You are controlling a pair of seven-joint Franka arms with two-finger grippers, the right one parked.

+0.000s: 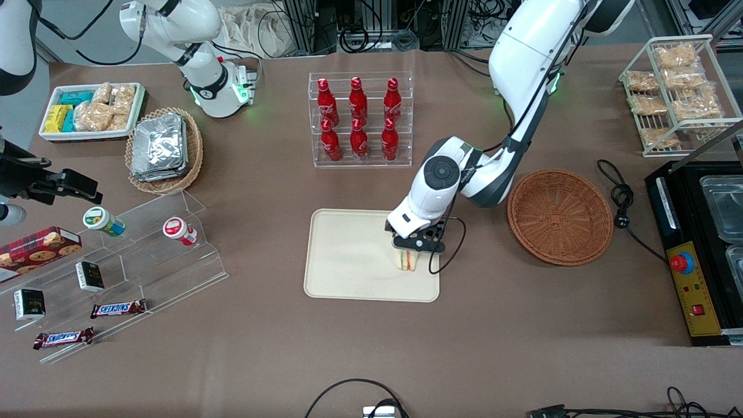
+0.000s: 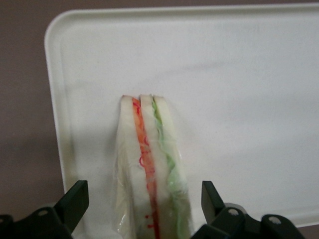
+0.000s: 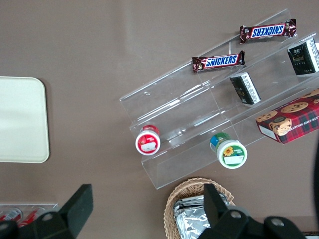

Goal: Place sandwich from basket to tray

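The sandwich (image 1: 406, 260) (image 2: 149, 169), a clear-wrapped white wedge with red and green filling lines, stands on edge on the cream tray (image 1: 348, 261) (image 2: 239, 74), near the tray's edge toward the basket. Directly above it is my left gripper (image 1: 414, 245) (image 2: 143, 188), open. One black finger (image 2: 77, 199) stands on each side of the wedge, and a gap of tray shows between each finger and the bread. The reddish-brown wicker basket (image 1: 560, 216) sits beside the tray toward the working arm's end, with nothing in it.
A clear rack of red bottles (image 1: 360, 119) stands farther from the camera than the tray. A black cable (image 1: 621, 200) and a black machine (image 1: 696, 255) lie past the basket at the working arm's end. Clear shelves with snacks (image 1: 116, 261) are toward the parked arm's end.
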